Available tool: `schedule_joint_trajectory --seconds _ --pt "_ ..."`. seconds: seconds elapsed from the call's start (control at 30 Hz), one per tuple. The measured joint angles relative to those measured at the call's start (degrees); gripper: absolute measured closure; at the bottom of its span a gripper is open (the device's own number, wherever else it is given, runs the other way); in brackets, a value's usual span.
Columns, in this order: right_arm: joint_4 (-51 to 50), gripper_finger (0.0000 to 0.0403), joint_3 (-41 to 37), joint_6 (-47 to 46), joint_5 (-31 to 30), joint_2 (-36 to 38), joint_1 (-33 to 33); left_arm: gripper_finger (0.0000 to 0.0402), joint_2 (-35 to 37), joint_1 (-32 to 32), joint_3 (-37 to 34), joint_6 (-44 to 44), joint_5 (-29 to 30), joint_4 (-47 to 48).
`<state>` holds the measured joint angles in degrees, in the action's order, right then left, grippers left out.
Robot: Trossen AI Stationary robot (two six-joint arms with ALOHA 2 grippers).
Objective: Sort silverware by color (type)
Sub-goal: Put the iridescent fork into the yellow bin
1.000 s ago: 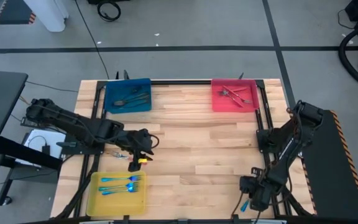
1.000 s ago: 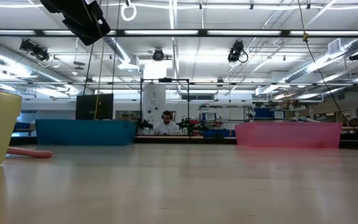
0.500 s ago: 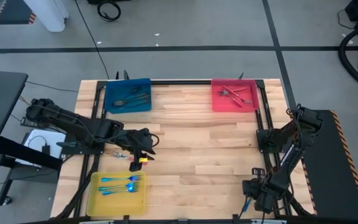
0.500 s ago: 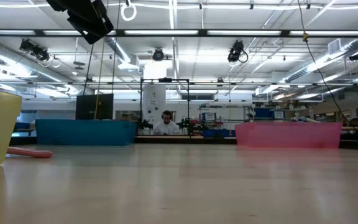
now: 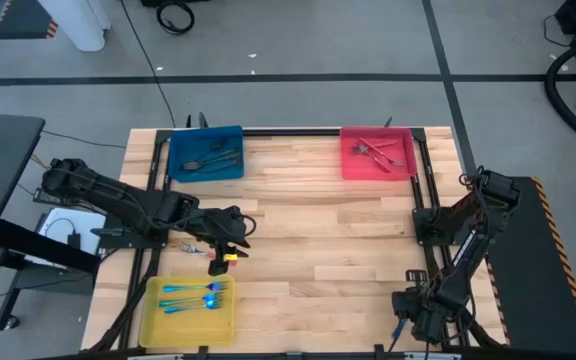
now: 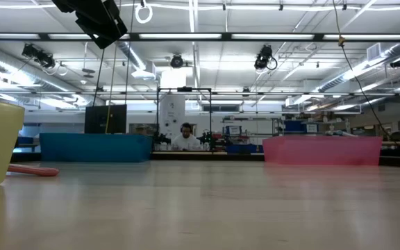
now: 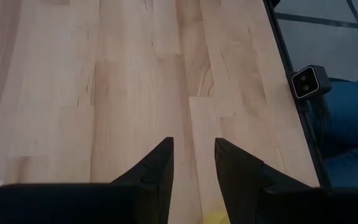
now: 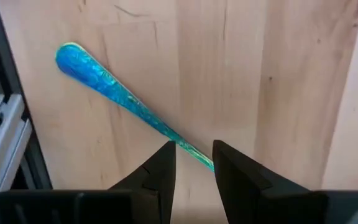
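We are looking over a wooden table (image 5: 308,230) with a dark frame along its edges. Three trays are sitting on it: a blue tray (image 5: 206,153) at the far left, a pink tray (image 5: 378,152) at the far right, and a yellow tray (image 5: 188,310) at the near left.

The left arm (image 5: 108,200) is reaching across the left side of the table, with the left gripper (image 5: 230,242) hanging above bare wood between the blue and yellow trays. In the left wrist view its fingers (image 7: 157,171) are standing a narrow gap apart, holding nothing. The right arm (image 5: 468,235) is folding down at the near right edge, and the right gripper (image 5: 405,318) is sitting low over the table's near right corner. In the right wrist view its fingers (image 8: 160,168) are likewise narrowly parted, straddling a blue utensil (image 8: 126,102) that is lying diagonally on the wood; we cannot tell whether they are touching it.

We are finding the silverware spread as follows: grey pieces (image 5: 213,158) in the blue tray, red-handled pieces (image 5: 380,151) in the pink tray, and blue pieces (image 5: 196,294) in the yellow tray. In the low view a red handle (image 6: 33,170) is lying on the table just beside the yellow tray.

A person (image 6: 186,137) is showing in the room far behind the table.
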<state>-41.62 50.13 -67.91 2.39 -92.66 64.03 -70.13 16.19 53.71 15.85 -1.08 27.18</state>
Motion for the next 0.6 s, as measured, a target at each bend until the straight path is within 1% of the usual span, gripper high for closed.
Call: schedule_joint_trajectory --seconds 0.13,0.27,0.5,0.6 --pt "-1.74 0.0289 0.57 0.93 0.65 0.03 0.31 0.0285 -0.01 0.0 0.0 0.01 0.0 0.02" --pt "-2.12 0.0289 0.22 0.81 -0.2 -0.02 1.04 0.0285 0.0 0.02 0.0 0.01 0.0 0.02" --pt "0.0 0.0289 -0.96 0.96 -1.22 -0.02 1.29 0.0285 0.0 0.0 0.0 -0.08 0.0 0.04" --pt "0.35 0.0289 -1.98 1.0 0.18 -0.02 1.49 0.0285 -0.01 0.0 0.0 -0.08 0.0 0.04"
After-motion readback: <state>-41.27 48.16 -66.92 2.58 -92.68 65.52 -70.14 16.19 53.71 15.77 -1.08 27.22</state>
